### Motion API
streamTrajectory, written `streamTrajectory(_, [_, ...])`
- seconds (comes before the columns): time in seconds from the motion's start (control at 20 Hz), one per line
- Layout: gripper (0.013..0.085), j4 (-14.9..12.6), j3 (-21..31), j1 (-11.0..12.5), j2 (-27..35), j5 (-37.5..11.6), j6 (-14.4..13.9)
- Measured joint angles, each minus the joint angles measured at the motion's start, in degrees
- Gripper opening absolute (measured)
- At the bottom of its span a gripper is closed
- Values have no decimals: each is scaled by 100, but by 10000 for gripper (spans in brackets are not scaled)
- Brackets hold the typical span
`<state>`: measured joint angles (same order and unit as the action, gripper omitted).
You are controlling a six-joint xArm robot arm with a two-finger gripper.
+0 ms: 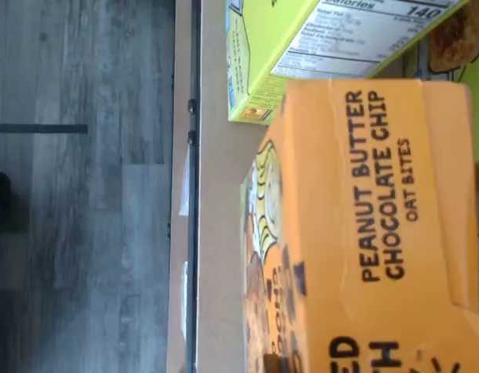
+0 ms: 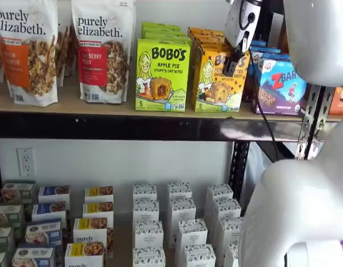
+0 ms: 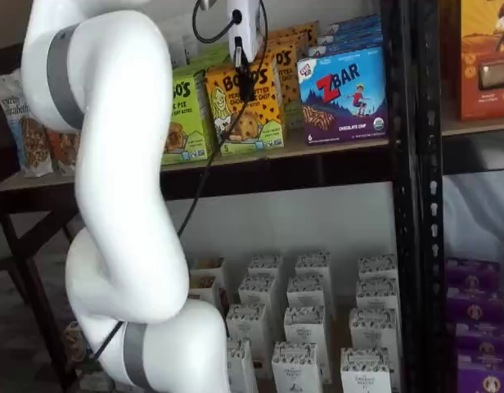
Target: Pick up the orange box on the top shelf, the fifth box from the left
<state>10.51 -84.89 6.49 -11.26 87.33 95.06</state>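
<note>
White-bodied gripper with black fingers (image 2: 234, 62) hangs at the yellow-orange Bobo's peanut butter carton (image 2: 219, 78), gripping it from above. Carton stands on the tan wooden top shelf (image 2: 104, 105), between the lime-green Bobo's box (image 2: 162, 75) and blue ZBar box (image 2: 280, 86). Finger gap: can't tell.

Grey wood-plank floor (image 1: 76, 202) below, crossed by a dark strip (image 1: 37, 129). White wall (image 2: 121, 161) behind the rack, with a white outlet (image 2: 25, 161) low on it. Black perforated uprights (image 3: 411, 164) at the sides, one more (image 2: 238, 167) between shelves. Even, soft light throughout, with a glossy sheen along the black beam (image 2: 132, 128).
</note>
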Motion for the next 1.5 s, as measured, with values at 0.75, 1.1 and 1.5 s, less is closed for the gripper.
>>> streamTrajectory(0.75, [370,257,-233,45,-165,506,-75])
streamTrajectory(1.1, [370,39,-125,-35,-556,592,-155])
streamTrajectory(1.5, [370,-352,353,-60,-1271,514,-107])
